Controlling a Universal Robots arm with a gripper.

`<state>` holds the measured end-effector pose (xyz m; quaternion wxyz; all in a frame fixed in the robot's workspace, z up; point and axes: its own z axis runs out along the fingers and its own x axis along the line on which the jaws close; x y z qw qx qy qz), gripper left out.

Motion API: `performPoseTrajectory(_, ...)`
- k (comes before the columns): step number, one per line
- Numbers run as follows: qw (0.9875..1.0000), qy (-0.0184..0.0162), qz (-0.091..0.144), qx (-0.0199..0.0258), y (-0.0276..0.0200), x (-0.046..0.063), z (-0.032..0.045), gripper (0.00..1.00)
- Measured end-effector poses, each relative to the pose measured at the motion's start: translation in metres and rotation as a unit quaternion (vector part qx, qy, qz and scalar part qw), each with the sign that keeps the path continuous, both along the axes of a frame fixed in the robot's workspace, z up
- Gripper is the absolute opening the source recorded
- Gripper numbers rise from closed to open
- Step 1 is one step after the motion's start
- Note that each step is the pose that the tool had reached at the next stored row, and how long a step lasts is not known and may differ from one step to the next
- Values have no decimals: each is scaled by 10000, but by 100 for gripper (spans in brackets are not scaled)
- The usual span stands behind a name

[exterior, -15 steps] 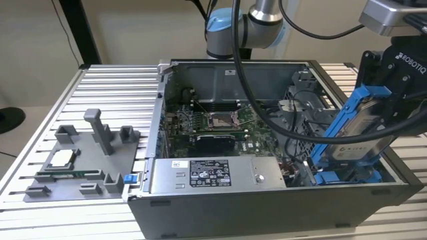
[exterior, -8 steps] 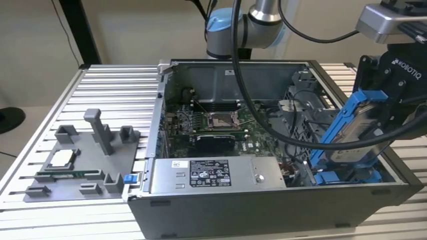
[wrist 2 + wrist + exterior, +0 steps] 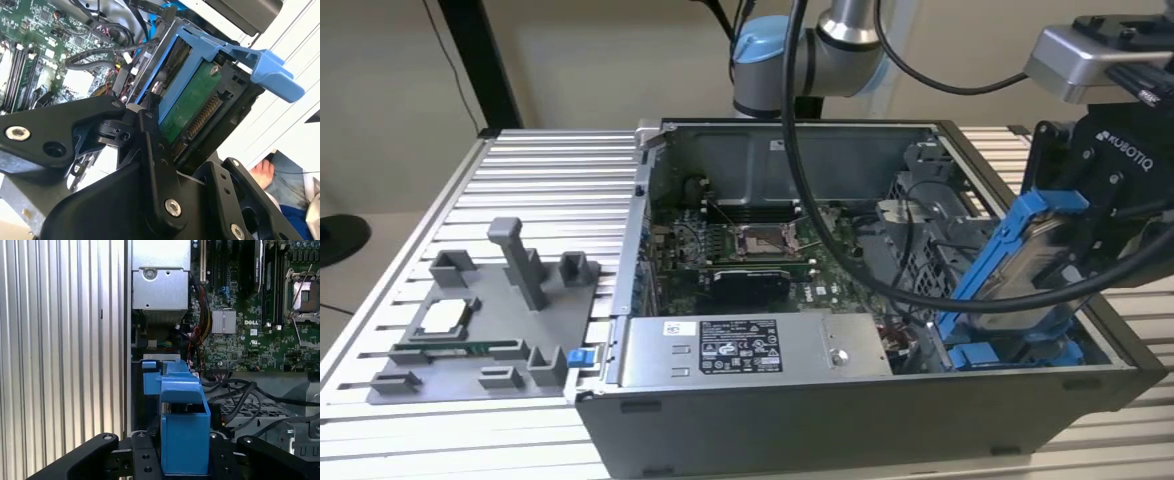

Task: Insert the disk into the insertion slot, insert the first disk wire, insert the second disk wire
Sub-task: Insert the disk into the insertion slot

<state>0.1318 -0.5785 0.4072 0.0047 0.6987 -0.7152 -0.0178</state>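
Observation:
The disk (image 3: pixel 1045 252), silver-grey in its bright blue carrier, hangs steeply tilted over the open computer case at the exterior view's right. My gripper (image 3: pixel 1078 228) is shut on it from above. The disk's lower end reaches down to the blue rails of the insertion slot (image 3: pixel 1003 353) in the dark perforated cage. In the second wrist view the disk's green circuit side (image 3: pixel 192 102) sits between my black fingers (image 3: pixel 156 150). The first wrist view has the blue carrier (image 3: pixel 183 432) clamped in the gripper (image 3: pixel 185 462). Black wires (image 3: pixel 240 396) lie over the cage (image 3: pixel 252 412); which are the disk wires I cannot tell.
A grey labelled power-supply box (image 3: pixel 747 350) fills the case's front, with the green motherboard (image 3: pixel 747 250) behind it. The arm's black cables (image 3: pixel 854 250) drape across the case. A grey fixture tray (image 3: pixel 467 320) lies on the slatted table (image 3: pixel 547 170). Part of a person (image 3: pixel 260 172) is nearby.

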Motion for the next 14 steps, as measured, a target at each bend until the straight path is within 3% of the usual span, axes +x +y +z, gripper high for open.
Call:
performPoseTrajectory(8,10000,0,1,14,9,25,-49,0)
performPoseTrajectory(14,10000,0,0,25,9,27,-147,0)
